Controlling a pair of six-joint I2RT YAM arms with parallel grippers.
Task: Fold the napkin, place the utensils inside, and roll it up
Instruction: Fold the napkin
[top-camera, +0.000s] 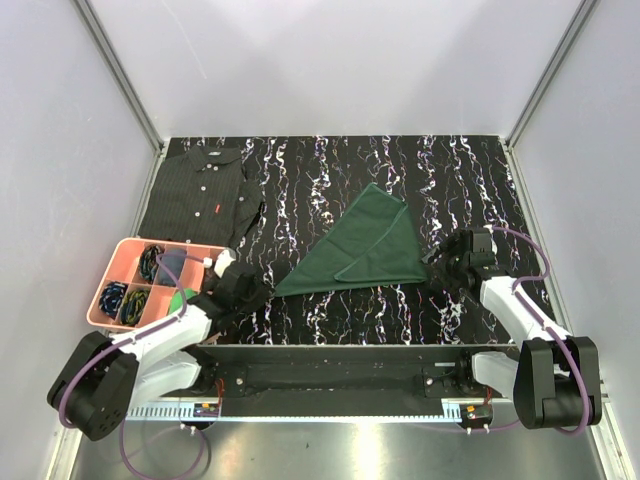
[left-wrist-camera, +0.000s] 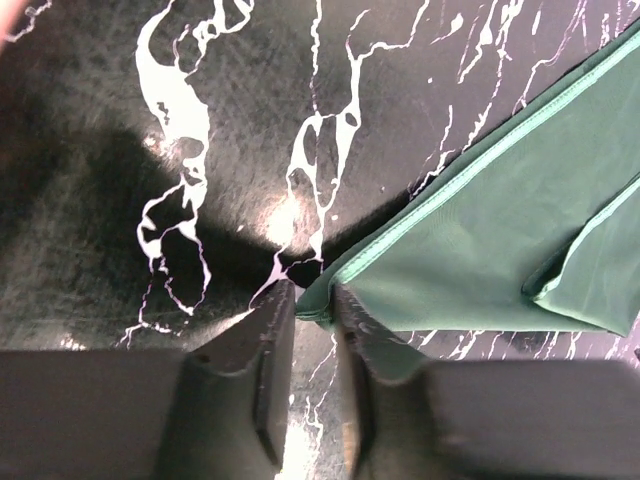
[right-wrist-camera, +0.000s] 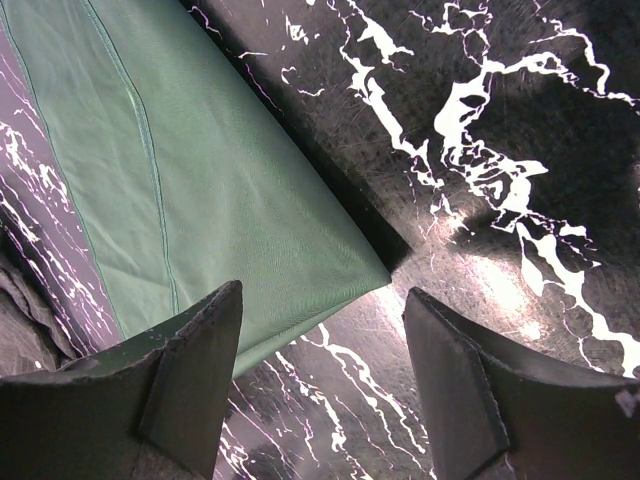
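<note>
The dark green napkin (top-camera: 370, 245) lies folded into a triangle in the middle of the black marbled table. My left gripper (top-camera: 262, 290) is at its near-left tip. In the left wrist view the fingers (left-wrist-camera: 270, 340) stand close together with the napkin's corner (left-wrist-camera: 325, 300) between their tips (left-wrist-camera: 312, 300). My right gripper (top-camera: 437, 262) sits low at the napkin's right corner. In the right wrist view it (right-wrist-camera: 320, 300) is wide open and empty, and the corner (right-wrist-camera: 370, 268) lies on the table between its fingers. No orange-red fork is in view.
A dark pinstriped shirt (top-camera: 200, 195) lies at the far left of the table. A pink compartment tray (top-camera: 125, 245) with several small items stands at the left, beside the left arm. Grey walls enclose the table on three sides.
</note>
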